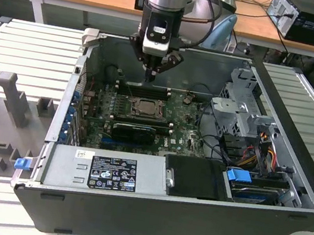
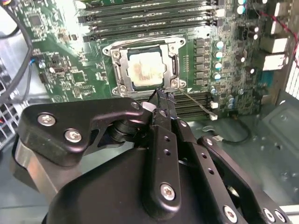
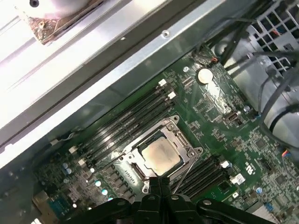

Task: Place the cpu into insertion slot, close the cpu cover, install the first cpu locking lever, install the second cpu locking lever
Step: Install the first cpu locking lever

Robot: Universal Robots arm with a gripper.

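Observation:
The cpu (image 2: 146, 70) (image 3: 161, 155), a pale square chip, lies flat in the insertion slot (image 2: 174, 69) on the green board. The silver cpu cover (image 2: 122, 65) (image 3: 187, 143) lies down around it, the chip showing through its window. A thin wire locking lever (image 2: 195, 104) (image 3: 183, 176) sticks out at an angle from one socket corner. My gripper (image 2: 163, 95) (image 3: 161, 183) is shut, fingertips together with nothing seen between them, held up in the air above the board, clear of the lever. In the exterior view the gripper (image 1: 151, 75) hangs just above and behind the socket (image 1: 145, 107).
Long black memory slots (image 2: 149, 18) (image 3: 131, 116) flank the socket on both sides. The open case has a metal wall (image 1: 171, 66) close behind the gripper, a drive cage (image 1: 243, 108) and cables (image 1: 260, 147) at the exterior view's right, and a power supply (image 1: 106, 169) in front.

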